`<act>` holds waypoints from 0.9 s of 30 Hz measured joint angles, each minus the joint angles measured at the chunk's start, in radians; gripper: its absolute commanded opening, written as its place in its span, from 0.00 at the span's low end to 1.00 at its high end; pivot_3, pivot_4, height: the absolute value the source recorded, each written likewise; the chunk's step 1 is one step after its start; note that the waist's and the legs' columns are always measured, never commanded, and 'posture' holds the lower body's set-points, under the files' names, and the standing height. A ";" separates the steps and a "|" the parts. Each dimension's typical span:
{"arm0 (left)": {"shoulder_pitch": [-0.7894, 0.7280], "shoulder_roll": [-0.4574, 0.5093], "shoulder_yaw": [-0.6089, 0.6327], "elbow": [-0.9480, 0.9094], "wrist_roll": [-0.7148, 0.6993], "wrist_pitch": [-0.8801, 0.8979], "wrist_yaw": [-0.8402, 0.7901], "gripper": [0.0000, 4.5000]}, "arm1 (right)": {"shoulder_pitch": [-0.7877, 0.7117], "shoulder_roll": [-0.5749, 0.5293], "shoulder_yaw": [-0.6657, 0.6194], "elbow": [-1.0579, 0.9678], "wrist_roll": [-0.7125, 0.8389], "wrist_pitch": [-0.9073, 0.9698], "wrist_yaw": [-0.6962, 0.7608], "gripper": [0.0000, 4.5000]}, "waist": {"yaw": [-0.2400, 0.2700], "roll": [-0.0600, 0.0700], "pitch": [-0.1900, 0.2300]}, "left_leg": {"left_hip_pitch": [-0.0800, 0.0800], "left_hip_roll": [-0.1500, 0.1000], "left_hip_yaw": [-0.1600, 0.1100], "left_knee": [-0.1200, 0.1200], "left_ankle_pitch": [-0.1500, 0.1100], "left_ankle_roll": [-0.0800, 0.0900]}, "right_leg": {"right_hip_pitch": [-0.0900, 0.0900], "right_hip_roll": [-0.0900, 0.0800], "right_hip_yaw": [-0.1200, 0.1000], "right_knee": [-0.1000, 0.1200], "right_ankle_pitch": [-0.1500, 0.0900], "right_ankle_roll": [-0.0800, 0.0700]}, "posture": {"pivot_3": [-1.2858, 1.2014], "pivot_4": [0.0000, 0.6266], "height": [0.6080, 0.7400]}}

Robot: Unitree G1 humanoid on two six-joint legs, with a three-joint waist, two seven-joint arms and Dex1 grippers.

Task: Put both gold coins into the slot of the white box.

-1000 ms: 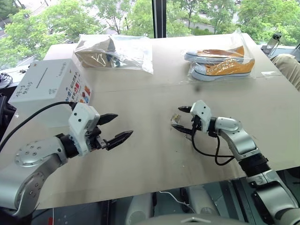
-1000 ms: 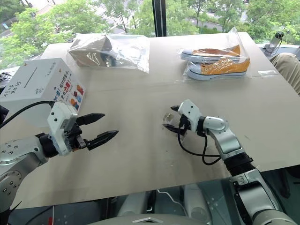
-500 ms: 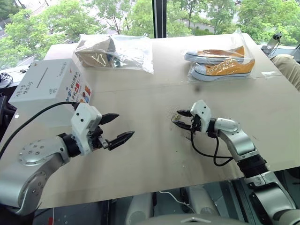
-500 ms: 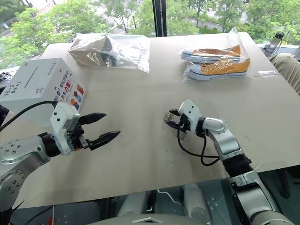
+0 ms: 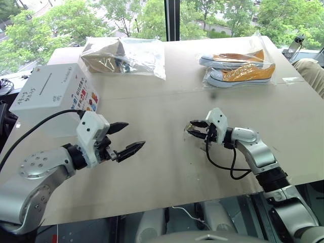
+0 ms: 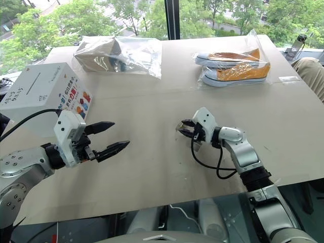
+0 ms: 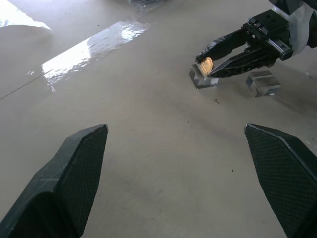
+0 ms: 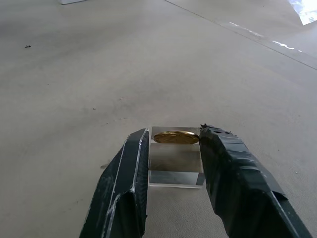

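A gold coin [image 8: 176, 137] stands on edge in a small clear plastic block [image 8: 176, 166] near the middle of the table. My right gripper [image 8: 173, 133] is shut on the coin, one black finger against each of its edges; the same grip shows in the left wrist view, coin [image 7: 206, 65] at the fingertips. A second clear block [image 7: 262, 82] stands just beside it. The white box [image 5: 50, 96] sits at the table's left edge, its slot [image 5: 46, 81] a thin dark line on top. My left gripper [image 5: 135, 134] hovers open in front of the box, holding nothing.
A clear bag with brown shoes [image 5: 121, 55] lies at the back left and a bag with orange sneakers [image 5: 238, 68] at the back right. A person's sleeve [image 5: 311, 71] shows at the right edge. The table's front edge [image 5: 167, 205] runs close below both arms.
My right gripper's fingers have closed from wide apart onto the coin in the clear block. The left arm has not moved.
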 measured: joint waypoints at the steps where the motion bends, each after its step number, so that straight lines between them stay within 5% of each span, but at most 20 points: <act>1: 0.000 0.000 0.000 0.000 0.000 -0.001 0.000 1.00 | 0.000 0.001 0.000 -0.001 0.000 0.001 0.000 0.12 | 0.000 0.000 0.000 | 0.000 0.000 0.000 0.000 0.000 0.000 | 0.000 0.000 0.000 0.000 0.000 0.000 | 0.52 0.24 1.00; 15: -0.034 -0.050 0.004 0.023 -0.043 0.001 0.010 1.00 | 0.005 0.032 -0.039 -0.075 0.092 0.051 0.009 0.12 | 0.000 0.000 0.000 | 0.000 0.000 0.000 0.000 0.000 0.000 | 0.000 0.000 0.000 0.000 0.000 0.000 | 0.52 0.24 1.00; 23: -0.140 -0.369 0.072 0.117 -0.540 0.027 0.206 1.00 | 0.004 0.135 -0.109 -0.270 0.382 0.174 0.061 0.12 | 0.005 -0.001 0.000 | -0.002 0.000 -0.004 0.003 0.000 0.000 | 0.000 -0.006 -0.004 0.001 0.000 0.000 | 0.52 0.24 1.00; 27: -0.185 -0.417 0.048 0.129 -0.834 0.028 0.346 1.00 | -0.010 0.161 -0.109 -0.354 0.483 0.197 0.089 0.12 | 0.006 -0.001 0.000 | -0.003 0.000 -0.006 0.008 0.000 0.000 | 0.002 -0.006 -0.005 0.002 0.000 0.000 | 0.52 0.24 1.00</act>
